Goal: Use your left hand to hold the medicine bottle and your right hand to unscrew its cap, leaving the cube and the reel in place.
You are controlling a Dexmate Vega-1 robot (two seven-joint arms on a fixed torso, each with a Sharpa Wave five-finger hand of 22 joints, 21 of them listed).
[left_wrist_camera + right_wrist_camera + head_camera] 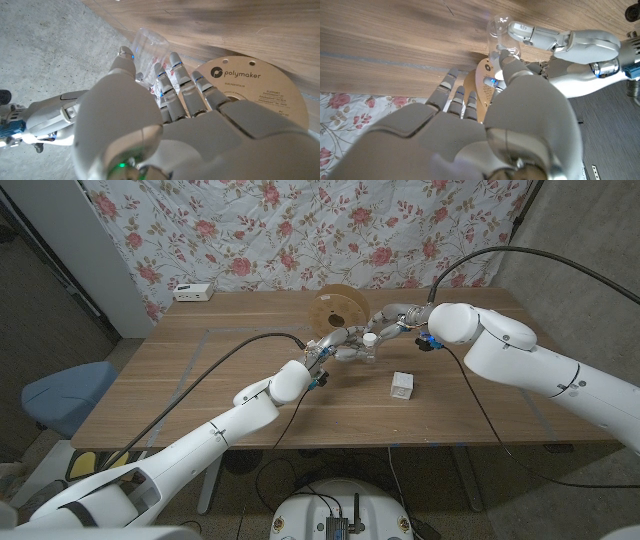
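Floral curtain fabric hangs behind the brown wooden table (pixel 200 370). At upper centre of the head view, we see our left hand (pixel 335 345) wrapped around the small clear plastic medicine bottle (pixel 147 50), and our right hand (pixel 392 320) open at its white cap (pixel 370 338). We judge the bottle light, thin-walled and slippery: hold the body firmly, turn only the cap. Nearby stand the tan filament reel (pixel 340 308) and white cube (pixel 402 386).

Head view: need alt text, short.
Both robot hands meet at a clear medicine bottle mid-table: the left hand grips it, the right hand is at its white cap. A reel stands behind; a white cube sits nearer.
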